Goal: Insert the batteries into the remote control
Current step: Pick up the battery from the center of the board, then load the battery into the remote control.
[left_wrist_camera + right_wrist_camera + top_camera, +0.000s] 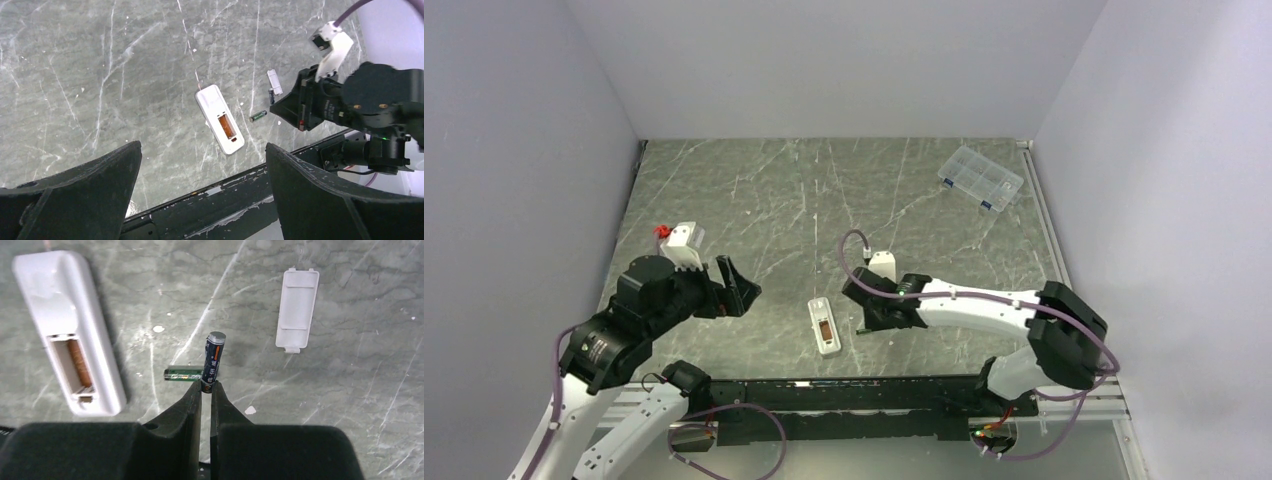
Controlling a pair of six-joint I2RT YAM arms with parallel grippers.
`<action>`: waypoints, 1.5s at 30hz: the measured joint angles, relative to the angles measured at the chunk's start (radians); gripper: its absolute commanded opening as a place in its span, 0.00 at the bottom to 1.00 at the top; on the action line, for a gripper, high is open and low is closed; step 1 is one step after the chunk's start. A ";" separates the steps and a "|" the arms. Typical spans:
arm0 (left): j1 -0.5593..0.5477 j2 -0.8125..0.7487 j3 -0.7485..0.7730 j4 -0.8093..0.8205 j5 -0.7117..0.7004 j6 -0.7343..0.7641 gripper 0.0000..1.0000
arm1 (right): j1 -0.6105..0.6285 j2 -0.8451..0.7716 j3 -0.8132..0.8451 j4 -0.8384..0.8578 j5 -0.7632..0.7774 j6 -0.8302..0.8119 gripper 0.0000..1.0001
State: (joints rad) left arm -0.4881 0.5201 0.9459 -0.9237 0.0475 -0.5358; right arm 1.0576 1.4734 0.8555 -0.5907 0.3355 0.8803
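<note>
Grey-veined stone covers the desk (724, 180), boxed in by plain pale walls. From the overhead camera, a slim white rectangular plastic remote control (825, 327) lies near the front edge between the two arms, back upward with its battery bay uncovered, presumably so cells can drop straight in. The left pincer (739, 287) hangs released off to its left, the right pincer (867, 318) reaches in from the other side, and a clear compartmented plastic box (980, 178) sits well apart at the far right, out of play. Through the left wrist camera, the open bay shows a coppery-brown strip inside, and a dark blackish-green cylindrical battery (258, 116) lies flat on the stone between the remote and the right pincer, a small white plastic cover (274, 81) a little beyond it. The wide-spread left fingers (80, 195) frame the remote only in this view, hanging well above the desk. Through the right wrist camera, the right pincer is clenched on one end of a second battery (213, 357), which juts past the fingertips so that its free end can lead into the bay. The flat battery lies just beside the tips, touching or not I cannot tell. Neither cell is in the remote yet; my guess is the held one must next travel across to the bay.
</note>
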 measured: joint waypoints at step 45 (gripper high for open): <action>0.000 0.098 -0.065 0.050 0.100 -0.056 0.98 | 0.017 -0.011 0.083 0.136 -0.504 -0.234 0.00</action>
State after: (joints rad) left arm -0.4881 0.6182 0.8806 -0.8742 0.1478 -0.5919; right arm 1.0744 1.4624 0.9386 -0.4545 -0.1688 0.6460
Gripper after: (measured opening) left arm 0.981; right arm 0.092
